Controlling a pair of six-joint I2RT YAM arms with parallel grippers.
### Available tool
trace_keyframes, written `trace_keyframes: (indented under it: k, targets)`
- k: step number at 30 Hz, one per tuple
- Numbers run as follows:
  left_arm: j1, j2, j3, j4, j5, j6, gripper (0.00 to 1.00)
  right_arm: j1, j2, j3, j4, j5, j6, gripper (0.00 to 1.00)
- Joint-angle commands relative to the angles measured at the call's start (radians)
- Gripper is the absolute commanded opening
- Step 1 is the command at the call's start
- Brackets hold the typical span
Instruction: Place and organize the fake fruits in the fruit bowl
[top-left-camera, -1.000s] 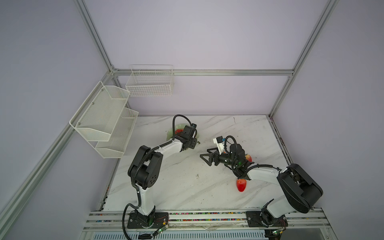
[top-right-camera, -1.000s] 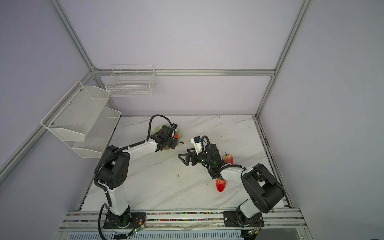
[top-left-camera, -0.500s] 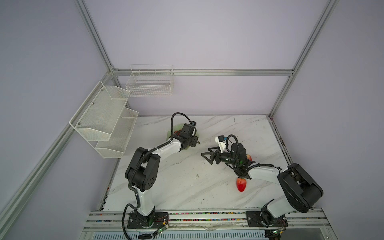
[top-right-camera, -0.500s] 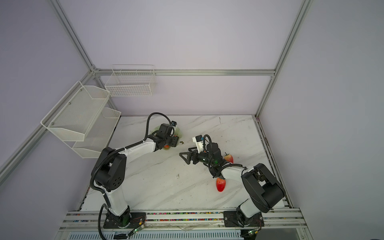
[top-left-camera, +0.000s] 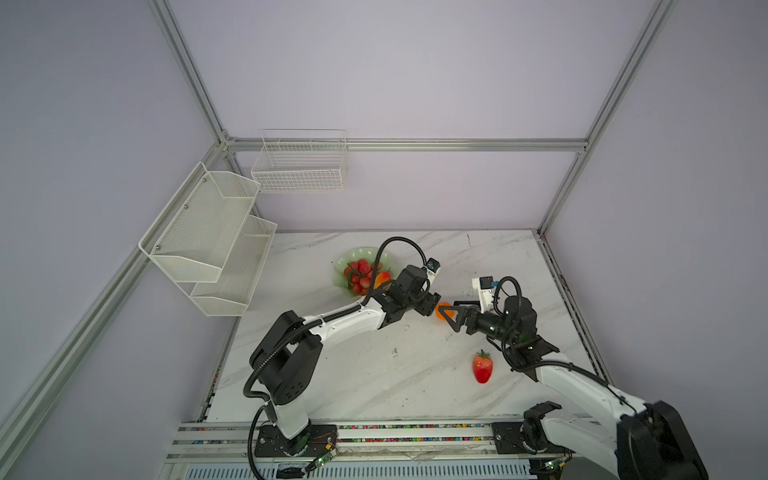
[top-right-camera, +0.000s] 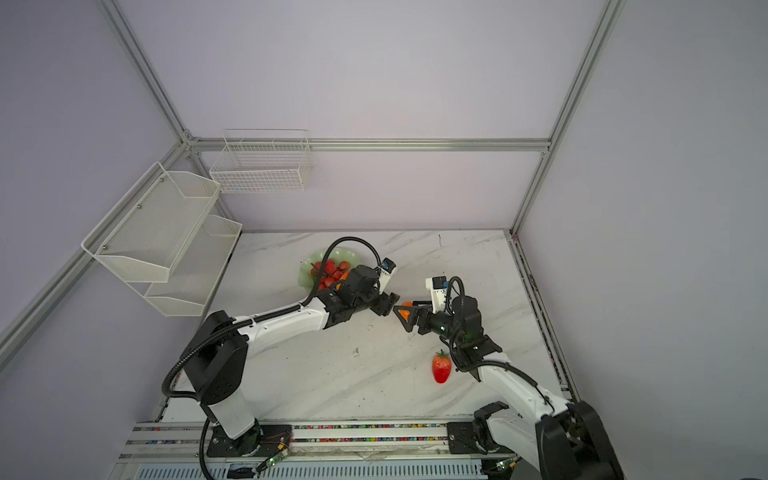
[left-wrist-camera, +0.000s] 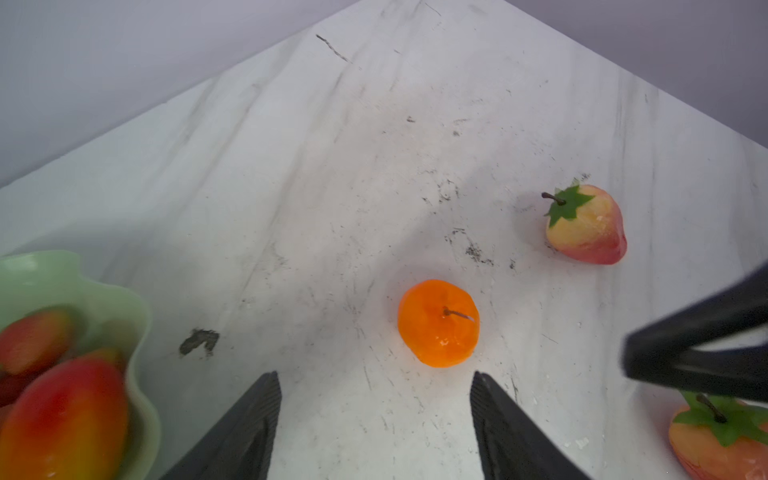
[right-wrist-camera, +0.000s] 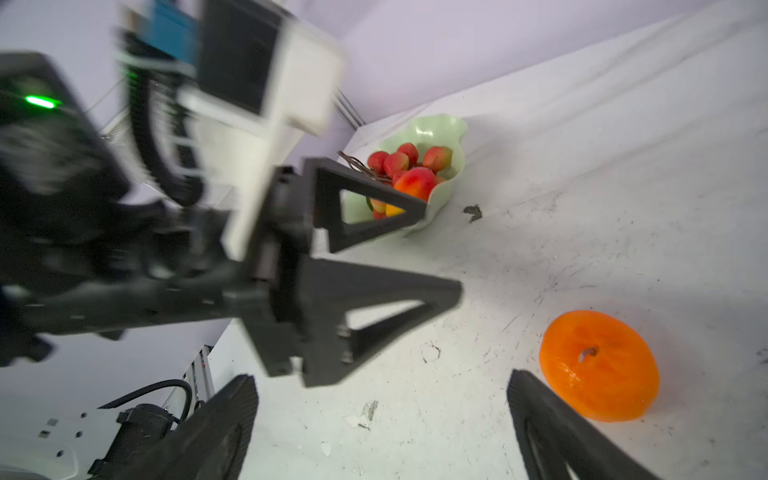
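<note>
The pale green fruit bowl (top-left-camera: 349, 253) (left-wrist-camera: 83, 274) at the back left holds the red grape bunch (top-left-camera: 359, 272) and the yellow-red mango (top-left-camera: 382, 277) (left-wrist-camera: 66, 415). The small orange (top-left-camera: 441, 311) (left-wrist-camera: 438, 323) lies on the marble between both grippers. My left gripper (top-left-camera: 432, 305) (left-wrist-camera: 374, 374) is open, the orange just beyond its fingertips. My right gripper (top-left-camera: 448, 319) (right-wrist-camera: 380, 376) is open and empty, the orange (right-wrist-camera: 598, 365) outside one finger. A red strawberry (top-left-camera: 482, 368) lies toward the front. The paler strawberry (left-wrist-camera: 586, 224) shows only in the left wrist view.
White mesh shelves (top-left-camera: 208, 237) hang on the left wall and a wire basket (top-left-camera: 299, 166) on the back wall. The two grippers face each other a hand's width apart. A rail (top-left-camera: 374, 432) runs along the table's front edge.
My left gripper has left the bowl, swung right to the orange and opened wider. The right gripper has drawn back a little to the right, staying open.
</note>
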Motion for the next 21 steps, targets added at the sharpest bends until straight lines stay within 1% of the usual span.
trace_keyframes:
  k: [1,3,5,9,10,11,13,16,21]
  targets:
    - [-0.030,0.052,-0.006,0.083,0.024,-0.018,0.74,-0.003,-0.150,-0.053,-0.199,-0.005,0.022,0.97]
    - [-0.049,0.092,0.019,0.089,0.010,-0.016,0.75,-0.003,-0.223,-0.080,-0.246,-0.018,0.054,0.97]
    - [-0.059,0.119,0.036,0.088,0.004,-0.019,0.75,-0.002,-0.277,-0.098,-0.283,-0.028,0.058,0.97]
    - [-0.066,0.160,0.056,0.095,-0.013,-0.027,0.79,-0.002,-0.350,-0.117,-0.326,-0.019,0.069,0.97]
    - [-0.067,0.167,0.059,0.098,-0.009,-0.026,0.79,-0.002,-0.357,-0.121,-0.324,-0.024,0.069,0.97]
    - [-0.066,0.174,0.062,0.104,-0.002,-0.021,0.86,-0.002,-0.359,-0.122,-0.319,-0.030,0.068,0.97]
    - [-0.067,0.192,0.073,0.109,-0.003,-0.017,0.91,-0.002,-0.353,-0.122,-0.322,-0.028,0.064,0.97]
    - [-0.066,0.223,0.099,0.105,-0.019,-0.011,0.92,-0.002,-0.338,-0.125,-0.316,-0.023,0.058,0.97]
    - [-0.066,0.286,0.159,0.105,-0.003,-0.001,0.91,-0.002,-0.350,-0.128,-0.319,-0.016,0.061,0.97]
